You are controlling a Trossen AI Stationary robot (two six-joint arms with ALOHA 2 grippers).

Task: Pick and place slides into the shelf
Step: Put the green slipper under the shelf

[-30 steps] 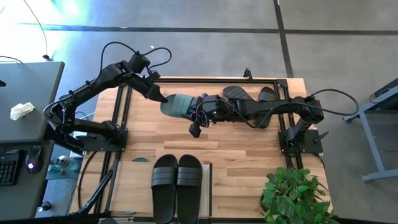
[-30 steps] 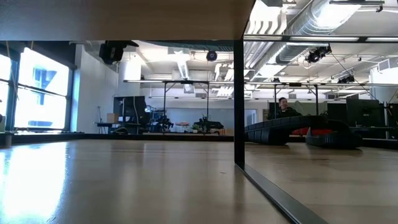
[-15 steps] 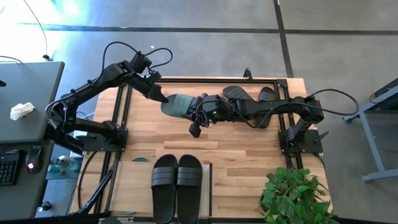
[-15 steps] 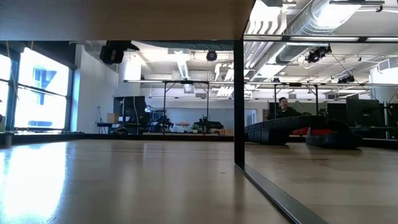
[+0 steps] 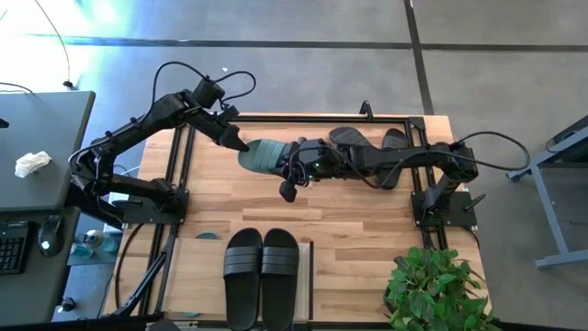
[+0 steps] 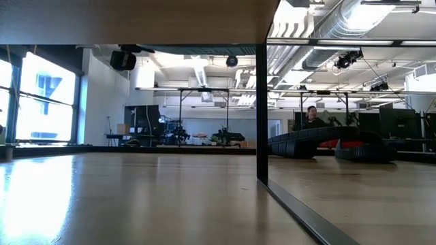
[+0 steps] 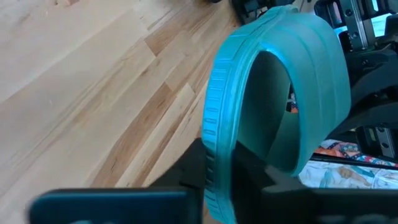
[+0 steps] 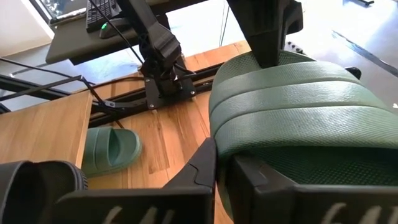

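Observation:
A sage-green slide (image 5: 266, 154) hangs above the table's far middle, held between both grippers. My left gripper (image 5: 241, 145) is shut on its left end and my right gripper (image 5: 296, 164) is shut on its right end. A second green slide (image 8: 112, 149) lies flat on the table beside the shelf (image 5: 305, 276). A pair of black slides (image 5: 262, 274) rests sole-down on the shelf's top board. Two more black slides (image 5: 354, 138) lie at the table's far right, partly hidden by my right arm. My left gripper pinches the ridged rim of the sole (image 7: 216, 146) between its two fingers, at the slide's end toward the table's left. It comes slanting down from the far left. The slide is lifted clear, with the strap arching beyond the fingers. My right gripper pinches the sole's edge (image 8: 227, 146) between its two fingers, just below the wide ribbed strap (image 8: 292, 106), at the slide's end toward the table's right. It comes from the right, slanting slightly down. The slide is clear of the table.
A potted plant (image 5: 432, 290) stands at the table's near right corner. A dark desk with a keyboard (image 5: 14, 248) stands beyond the left edge. The shelf's dark leg (image 6: 261, 109) shows in the low view. A person (image 6: 312, 117) sits far off in the room.

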